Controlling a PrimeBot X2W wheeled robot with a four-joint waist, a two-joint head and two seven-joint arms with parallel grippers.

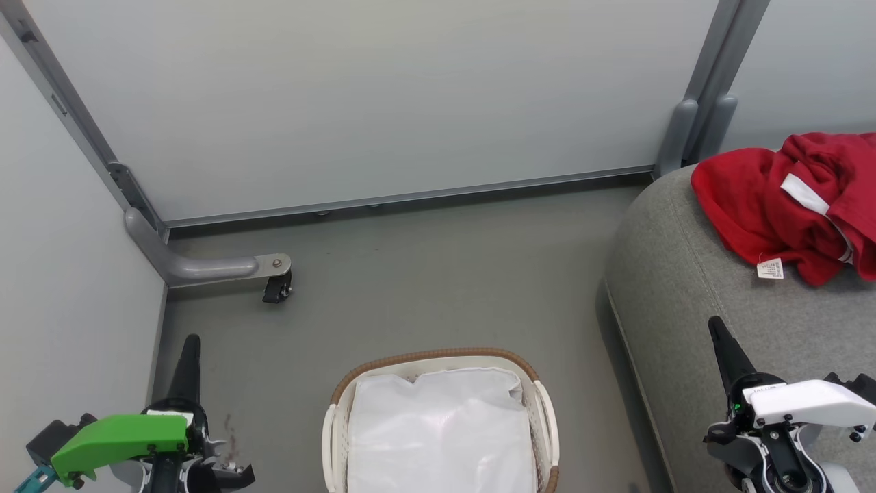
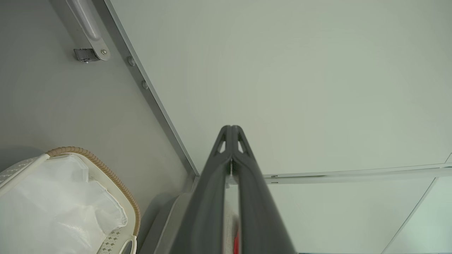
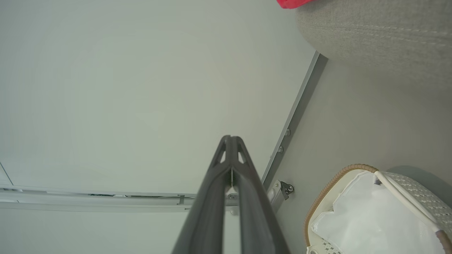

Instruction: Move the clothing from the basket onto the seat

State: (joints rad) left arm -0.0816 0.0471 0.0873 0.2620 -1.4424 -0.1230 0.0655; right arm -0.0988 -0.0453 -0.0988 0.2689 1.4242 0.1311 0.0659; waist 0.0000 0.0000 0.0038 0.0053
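Note:
A crumpled red garment (image 1: 787, 205) with a white strip and a white tag lies on the grey seat (image 1: 691, 294) at the right; a sliver of its red (image 3: 291, 2) shows at the top of the right wrist view. The white basket (image 1: 438, 359) with a brown woven rim stands on the floor at bottom centre, holding just its white liner (image 1: 441, 431). My left gripper (image 1: 189, 346) is at the lower left, shut and empty. My right gripper (image 1: 716, 329) is at the lower right over the seat's front, shut and empty. Both sets of fingers (image 2: 231, 132) (image 3: 231, 141) press together.
Pale partition walls close the space behind and at the left. A grey metal foot with a black castor (image 1: 276, 287) juts onto the floor at the left. Grey floor (image 1: 424, 287) lies between basket and wall. The basket rim (image 2: 102, 169) (image 3: 339, 173) shows in both wrist views.

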